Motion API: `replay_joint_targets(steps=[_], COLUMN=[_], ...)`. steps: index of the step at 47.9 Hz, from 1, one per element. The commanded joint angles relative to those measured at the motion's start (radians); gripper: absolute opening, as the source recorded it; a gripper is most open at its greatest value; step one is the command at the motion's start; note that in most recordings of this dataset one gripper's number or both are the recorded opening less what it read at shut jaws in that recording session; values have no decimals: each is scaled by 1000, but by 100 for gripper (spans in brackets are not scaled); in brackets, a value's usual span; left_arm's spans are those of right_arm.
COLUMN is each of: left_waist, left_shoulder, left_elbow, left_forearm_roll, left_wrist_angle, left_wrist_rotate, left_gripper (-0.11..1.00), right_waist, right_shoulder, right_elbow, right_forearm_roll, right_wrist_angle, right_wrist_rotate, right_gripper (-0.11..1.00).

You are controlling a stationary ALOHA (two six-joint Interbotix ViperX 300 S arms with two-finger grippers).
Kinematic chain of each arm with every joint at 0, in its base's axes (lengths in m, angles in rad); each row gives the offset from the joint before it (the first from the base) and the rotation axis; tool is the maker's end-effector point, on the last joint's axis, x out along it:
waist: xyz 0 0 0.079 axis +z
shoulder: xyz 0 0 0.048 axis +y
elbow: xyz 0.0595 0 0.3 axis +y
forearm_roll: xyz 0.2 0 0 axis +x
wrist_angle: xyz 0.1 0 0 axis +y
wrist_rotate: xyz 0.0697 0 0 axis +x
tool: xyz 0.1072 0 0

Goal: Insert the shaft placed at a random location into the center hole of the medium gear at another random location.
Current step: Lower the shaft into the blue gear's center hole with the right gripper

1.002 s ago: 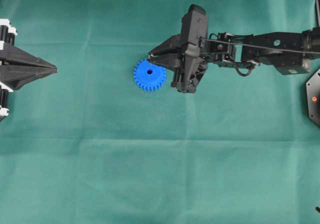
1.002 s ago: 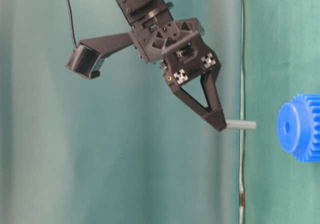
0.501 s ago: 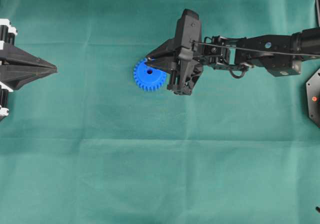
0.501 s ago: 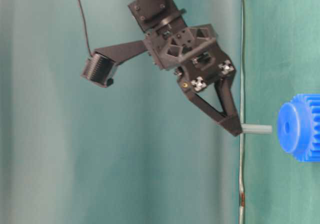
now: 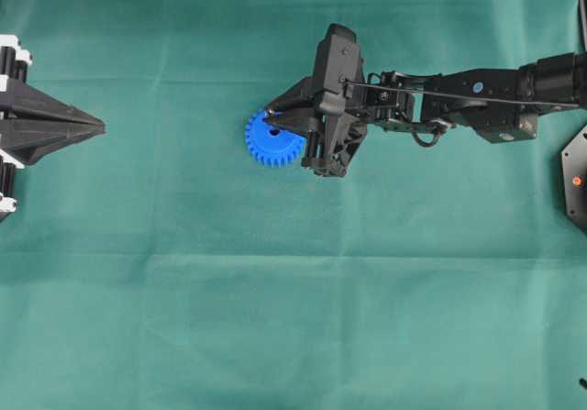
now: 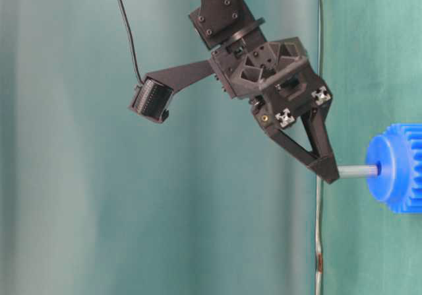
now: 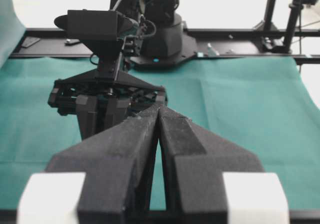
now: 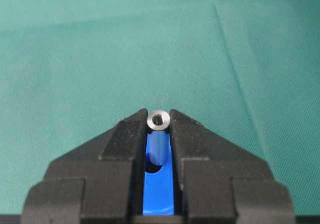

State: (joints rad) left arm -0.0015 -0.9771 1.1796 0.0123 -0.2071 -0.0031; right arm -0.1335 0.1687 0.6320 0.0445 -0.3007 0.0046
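Note:
The blue medium gear [image 5: 273,140] lies flat on the green cloth. My right gripper [image 5: 270,116] hangs over it, shut on the shaft [image 6: 358,171], a short silver-grey pin gripped at its upper end. In the table-level view the shaft's free end meets the center hole [image 6: 378,169] in the gear's hub [image 6: 389,169]. In the right wrist view the shaft's top [image 8: 159,119] sits between the fingertips, its lower end at the dark center hole [image 8: 154,169], with blue gear face [image 8: 159,196] below. My left gripper [image 5: 96,127] rests shut and empty at the far left; its fingertips [image 7: 152,115] meet.
Green cloth [image 5: 293,318] covers the whole table. A black fixture [image 5: 576,181] stands at the right edge. The right arm's links [image 5: 477,103] stretch from the right toward the gear. A black rail [image 7: 240,33] runs along the table's far side.
The right gripper has carried the shaft toward the gear. The gap between the shaft's free end and the hub has closed, and the end now meets the center hole. The left gripper is still.

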Motion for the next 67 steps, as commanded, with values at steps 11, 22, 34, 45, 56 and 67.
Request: replay_joint_targets(steps=[11,22,34,45,56,67], left_waist=[2,2,2,2,2,2], left_shoulder=[5,3,5,6,6,6], left_elbow=[-26,-26,-26,-26,-25,-25], left_forearm_roll=[3,3,3,2,3,3], left_wrist_angle=[-2,-2,-2,-2,-2,-2], left_wrist_rotate=[-2,-2,-2,-2,-2,-2], left_gripper=[0,0,0,0,0,0], right_waist=[3,3,3,17,17,17], right_shoulder=[-11,-87,-138,-104,-46,-15], right_elbow=[-15,-11,-2,-2,-8,-8], right_forearm_roll=[3,3,0,3,3,6], right_wrist_angle=[-8,2,28,23,-2,-11], right_wrist_rotate=[2,-3,-3,-2,0,2], right_gripper=[14,14,14,14,14,14])
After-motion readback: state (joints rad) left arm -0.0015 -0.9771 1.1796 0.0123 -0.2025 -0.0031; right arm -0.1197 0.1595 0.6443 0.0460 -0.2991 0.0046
